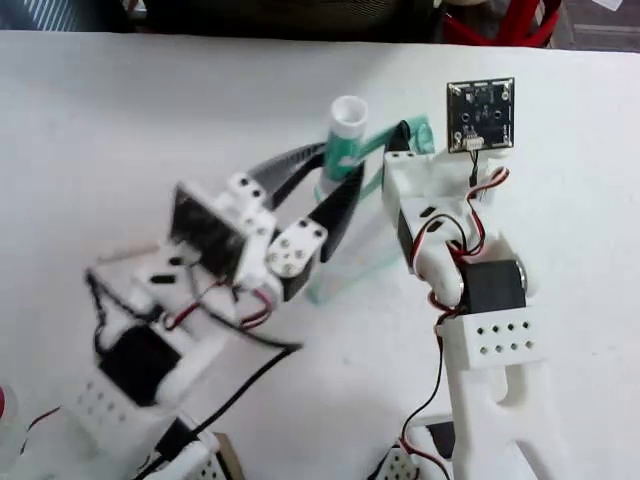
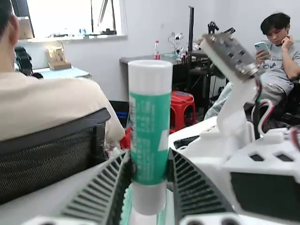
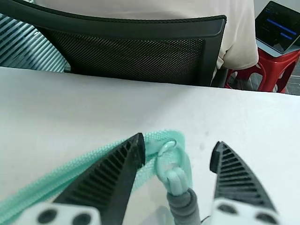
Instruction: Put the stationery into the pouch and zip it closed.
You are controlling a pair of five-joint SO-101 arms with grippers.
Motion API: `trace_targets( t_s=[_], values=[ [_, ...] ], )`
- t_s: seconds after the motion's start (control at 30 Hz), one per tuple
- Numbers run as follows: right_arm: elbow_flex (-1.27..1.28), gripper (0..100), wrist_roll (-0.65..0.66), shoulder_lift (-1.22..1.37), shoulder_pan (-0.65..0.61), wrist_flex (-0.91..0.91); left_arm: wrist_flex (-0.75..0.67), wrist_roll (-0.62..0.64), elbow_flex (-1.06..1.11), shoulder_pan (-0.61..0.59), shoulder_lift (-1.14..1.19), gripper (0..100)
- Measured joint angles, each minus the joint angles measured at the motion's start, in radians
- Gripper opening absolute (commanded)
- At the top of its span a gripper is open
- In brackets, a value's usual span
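A glue stick (image 1: 340,140) with a white cap and green label stands upright, and my left gripper (image 1: 328,178) is shut on its body. In the left wrist view the glue stick (image 2: 150,126) sits between the two dark ribbed fingers (image 2: 115,187), its lower end just above the pouch's teal edge. The clear pouch (image 1: 345,272) with a teal zipper lies on the table under both grippers. My right gripper (image 3: 178,145) is open over the pouch's end, with the teal zipper pull (image 3: 171,166) between its fingers and untouched. From above, the right gripper (image 1: 398,148) is just right of the glue stick.
The white table (image 1: 150,110) has free room to the left and at the back. Cables (image 1: 240,385) trail near the front edge. A black mesh chair (image 3: 136,51) with a person in it stands beyond the table's far edge.
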Motion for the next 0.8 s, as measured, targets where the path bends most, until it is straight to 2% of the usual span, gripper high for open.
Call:
trace_targets(
  t_s=[0.17, 0.8],
  values=[
    [0.0, 24.0, 0.0, 0.0, 0.0, 0.0, -0.049, 0.021, -0.003, 0.0, 0.121, 2],
    [0.0, 24.0, 0.0, 0.0, 0.0, 0.0, -0.14, 0.023, 0.077, -0.038, 0.138, 3]
  ],
)
